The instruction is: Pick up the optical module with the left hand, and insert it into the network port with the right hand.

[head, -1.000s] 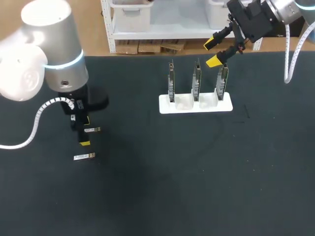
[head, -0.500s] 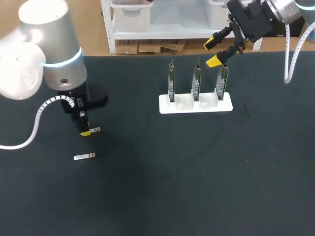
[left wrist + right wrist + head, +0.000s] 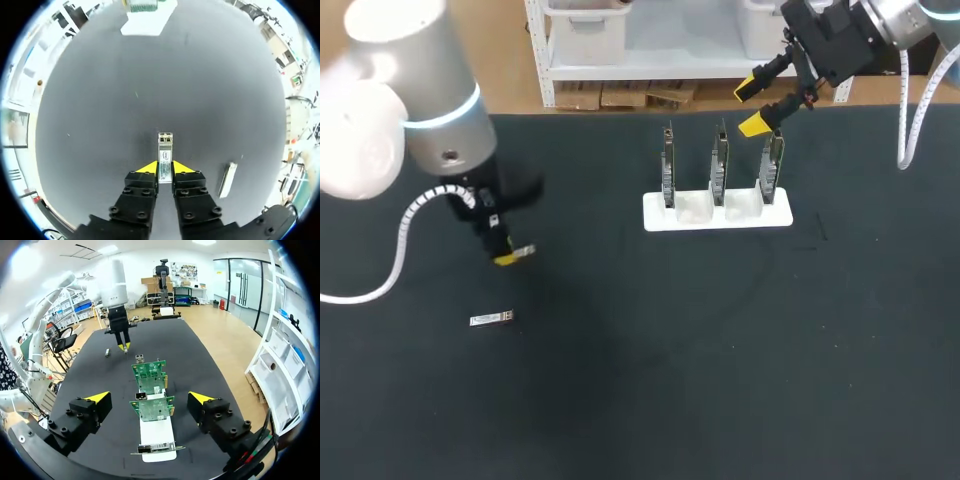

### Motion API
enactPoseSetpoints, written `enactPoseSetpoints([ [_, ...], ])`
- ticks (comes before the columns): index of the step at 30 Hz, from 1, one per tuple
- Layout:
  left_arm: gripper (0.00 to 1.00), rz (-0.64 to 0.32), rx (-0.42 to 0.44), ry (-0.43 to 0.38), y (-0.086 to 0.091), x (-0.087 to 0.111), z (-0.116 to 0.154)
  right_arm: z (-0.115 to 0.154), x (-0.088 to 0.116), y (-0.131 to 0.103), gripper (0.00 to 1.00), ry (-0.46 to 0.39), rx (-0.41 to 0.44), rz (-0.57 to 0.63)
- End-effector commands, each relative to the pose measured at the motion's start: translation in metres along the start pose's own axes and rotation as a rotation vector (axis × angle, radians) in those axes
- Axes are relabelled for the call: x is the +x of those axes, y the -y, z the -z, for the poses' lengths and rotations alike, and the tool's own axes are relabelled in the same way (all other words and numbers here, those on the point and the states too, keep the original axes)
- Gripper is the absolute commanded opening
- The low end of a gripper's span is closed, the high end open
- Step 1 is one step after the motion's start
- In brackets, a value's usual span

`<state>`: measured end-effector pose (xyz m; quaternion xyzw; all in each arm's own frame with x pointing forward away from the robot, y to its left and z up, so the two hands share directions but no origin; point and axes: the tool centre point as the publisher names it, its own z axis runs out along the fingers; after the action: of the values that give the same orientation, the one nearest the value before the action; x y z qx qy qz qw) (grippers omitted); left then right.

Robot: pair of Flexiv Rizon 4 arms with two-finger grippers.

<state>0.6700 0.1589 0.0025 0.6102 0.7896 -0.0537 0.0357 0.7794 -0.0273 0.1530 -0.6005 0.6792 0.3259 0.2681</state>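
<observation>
A small silver optical module (image 3: 521, 252) hangs clear of the black table, pinched between the yellow tips of my left gripper (image 3: 507, 257). In the left wrist view the module (image 3: 165, 152) sticks out ahead of the left gripper (image 3: 165, 169), whose fingers press it from both sides. A second module (image 3: 491, 319) lies flat on the table just below and beside it (image 3: 227, 179). Three upright green boards (image 3: 718, 165) with network ports stand in a white holder (image 3: 685, 215). My right gripper (image 3: 757, 104) hovers wide open above the rightmost board, with the boards (image 3: 151, 390) ahead between its fingers.
The table's far edge runs just behind the white holder (image 3: 159, 434). A wide stretch of dark mat (image 3: 720, 350) lies between the holder and the near edge. My left arm (image 3: 119, 315) shows at the table's far end in the right wrist view.
The left gripper closed on the module it straddled and lifted it off the table, shifting slightly right and tilting. The right arm has kept still.
</observation>
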Motion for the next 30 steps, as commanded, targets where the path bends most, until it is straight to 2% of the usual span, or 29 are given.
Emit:
enactPoseSetpoints([
  [1,0.0,0.006,-0.022,0.076,-0.003,-0.015,0.011,0.0,0.0,-0.001,1.0,0.0,0.003,0.0],
  [5,0.0,-0.028,-0.058,0.174,-0.013,-0.052,0.032,0.0,0.0,-0.001,1.0,0.0,0.003,0.0],
  [10,0.0,-0.105,-0.053,0.373,-0.019,-0.106,0.053,0.0,0.0,-0.001,1.0,0.0,0.003,0.0],
  [13,0.0,-0.132,-0.053,0.466,-0.021,-0.129,0.066,0.0,0.0,-0.001,1.0,0.0,0.003,0.0],
  [14,0.0,-0.129,-0.051,0.489,-0.022,-0.132,0.071,0.0,0.0,-0.001,1.0,0.0,0.003,0.0],
  [18,0.0,-0.094,-0.059,0.497,-0.024,-0.137,0.081,0.0,0.0,-0.001,1.0,0.0,0.003,0.0],
  [30,0.0,-0.094,-0.059,0.497,-0.024,-0.137,0.081,0.0,0.0,-0.001,1.0,0.0,0.003,0.0],
])
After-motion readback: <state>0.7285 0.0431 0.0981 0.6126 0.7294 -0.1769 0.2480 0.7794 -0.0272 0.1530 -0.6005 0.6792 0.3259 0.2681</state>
